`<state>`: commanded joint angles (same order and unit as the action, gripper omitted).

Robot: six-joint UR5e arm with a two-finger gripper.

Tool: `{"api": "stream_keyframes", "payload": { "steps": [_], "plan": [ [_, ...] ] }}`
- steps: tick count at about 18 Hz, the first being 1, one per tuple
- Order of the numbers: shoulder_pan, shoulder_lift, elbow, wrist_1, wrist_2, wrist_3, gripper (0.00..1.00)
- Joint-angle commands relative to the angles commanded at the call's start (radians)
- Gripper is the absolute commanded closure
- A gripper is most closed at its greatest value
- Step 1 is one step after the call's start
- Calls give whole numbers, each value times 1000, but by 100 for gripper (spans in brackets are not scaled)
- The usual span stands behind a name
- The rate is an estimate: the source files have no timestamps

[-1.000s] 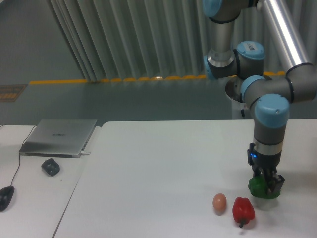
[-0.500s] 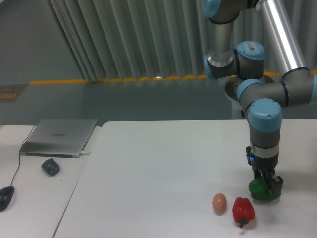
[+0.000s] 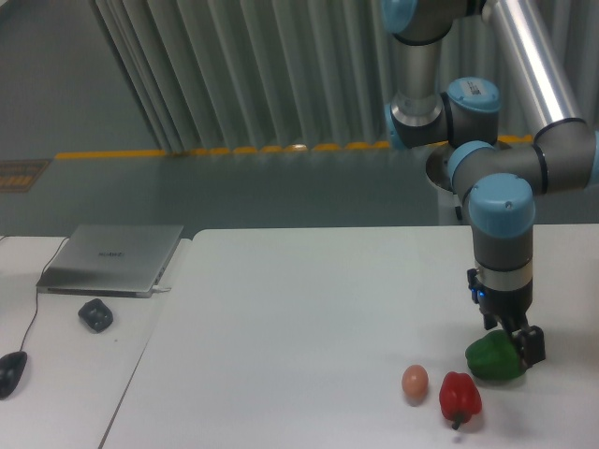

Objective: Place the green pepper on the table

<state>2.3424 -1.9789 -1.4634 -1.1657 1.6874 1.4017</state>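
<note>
The gripper [image 3: 513, 342] pointed straight down over the near right part of the table [image 3: 299, 318], and the green pepper [image 3: 493, 358] lay on the tabletop right at its tips, bulging out to the camera-left side of the fingers. A second before, the fingers had straddled the pepper and hidden much of it; at this moment most of the pepper showed clear, on its side, with only its right edge tucked against the dark finger there. The wrist sat a touch higher than half a second earlier. Whether the fingers had parted or were pressing on the pepper, I could not tell from this angle.

Just below and to the camera-left of the gripper sat the red pepper [image 3: 460, 397], close to the green one but apart from it. The egg [image 3: 415, 382] was further left again, beside the red pepper. Neither had shifted.
</note>
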Motion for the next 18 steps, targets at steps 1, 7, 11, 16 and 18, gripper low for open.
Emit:
{"api": "stream_keyframes", "payload": {
  "steps": [1, 7, 11, 16, 18],
  "plan": [
    [3, 9, 0, -14, 0, 43, 0],
    [47, 52, 0, -43, -3, 115, 0],
    [93, 80, -5, -66, -2, 244, 0],
    [138, 83, -12, -75, -40, 301, 0],
    [153, 89, -23, -75, -51, 339, 0]
  ]
}}
